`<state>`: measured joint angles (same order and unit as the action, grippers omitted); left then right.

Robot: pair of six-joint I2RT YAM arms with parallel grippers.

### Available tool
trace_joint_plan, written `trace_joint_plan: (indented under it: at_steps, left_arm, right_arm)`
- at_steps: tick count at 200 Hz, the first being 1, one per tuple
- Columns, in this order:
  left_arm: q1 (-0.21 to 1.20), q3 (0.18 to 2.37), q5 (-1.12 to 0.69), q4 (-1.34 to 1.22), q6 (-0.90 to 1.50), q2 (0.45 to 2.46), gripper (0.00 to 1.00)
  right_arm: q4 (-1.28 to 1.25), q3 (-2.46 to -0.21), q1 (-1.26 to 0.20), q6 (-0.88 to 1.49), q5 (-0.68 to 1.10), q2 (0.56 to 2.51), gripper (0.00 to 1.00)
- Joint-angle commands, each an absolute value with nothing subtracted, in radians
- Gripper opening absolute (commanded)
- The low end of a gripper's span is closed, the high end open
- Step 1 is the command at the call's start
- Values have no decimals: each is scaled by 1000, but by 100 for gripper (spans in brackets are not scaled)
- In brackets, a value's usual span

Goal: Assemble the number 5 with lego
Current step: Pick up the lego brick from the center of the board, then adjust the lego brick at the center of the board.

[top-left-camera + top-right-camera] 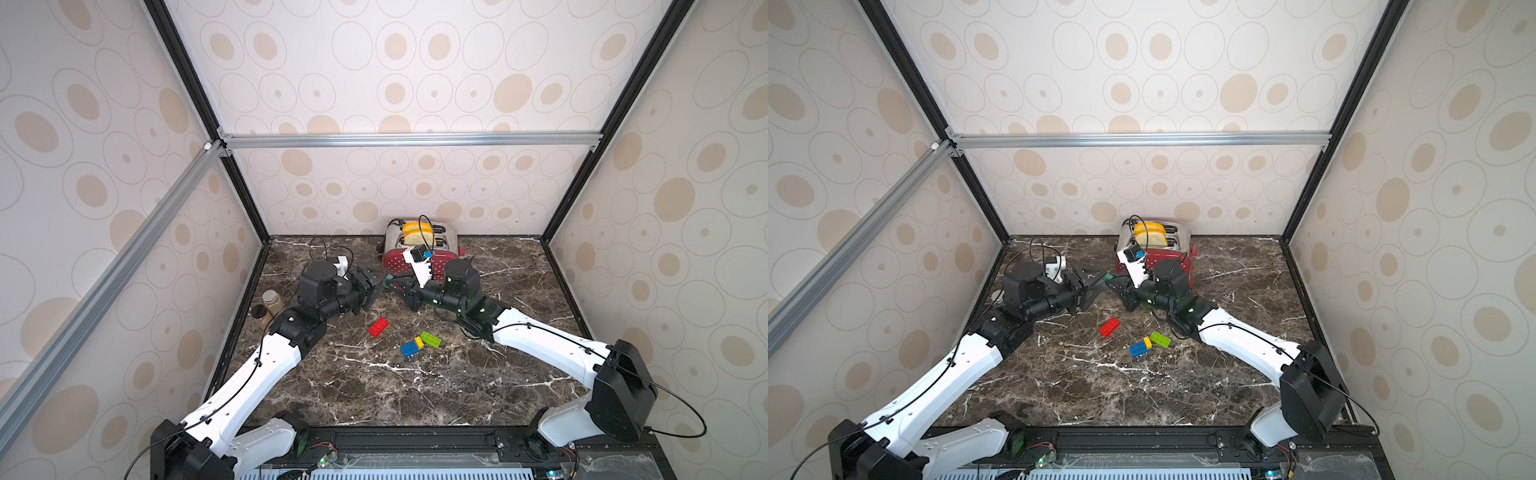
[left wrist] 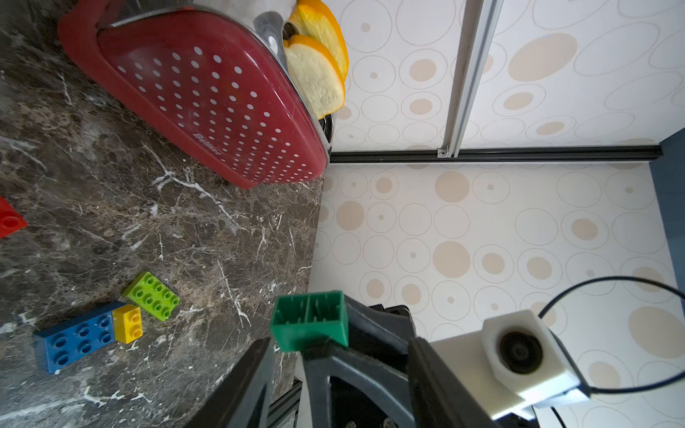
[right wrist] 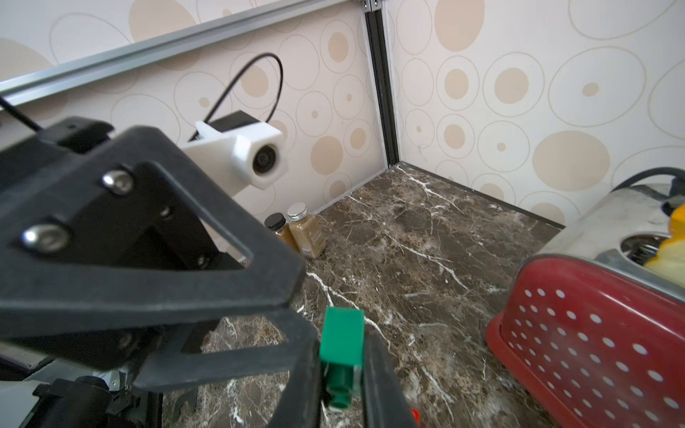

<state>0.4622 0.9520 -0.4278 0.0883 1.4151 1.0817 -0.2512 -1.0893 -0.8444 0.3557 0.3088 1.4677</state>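
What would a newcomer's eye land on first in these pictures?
The two hands meet above the table before the red polka-dot toaster: the right hand pinches a dark-green brick, the left hand open right beside it. Nearer the front, loose on the marble table, lie a red brick, a lime-green brick, and a blue brick touching a yellow brick.

One white brand word, seemingly "Belinea", stood on the red dotted toaster (image 2: pixel 207 111), upper left of the left wrist view.
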Motion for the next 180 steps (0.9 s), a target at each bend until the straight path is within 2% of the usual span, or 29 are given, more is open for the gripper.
trace_joint_plan:
  at_steps: [1, 47, 100, 180]
  left_arm:
    - [440, 978, -419, 215, 1290, 1046, 60]
    - [414, 1005, -342, 513, 1029, 1025, 60]
    - [414, 1016, -236, 701, 806, 1074, 57]
    - [415, 941, -250, 691, 677, 1183, 52]
  right_arm:
    - [-103, -1101, -820, 347, 288, 1417, 11]
    - [136, -1068, -771, 319, 276, 1327, 11]
    - [364, -1059, -718, 288, 288, 1293, 11]
    - [494, -1017, -698, 308, 298, 1334, 11]
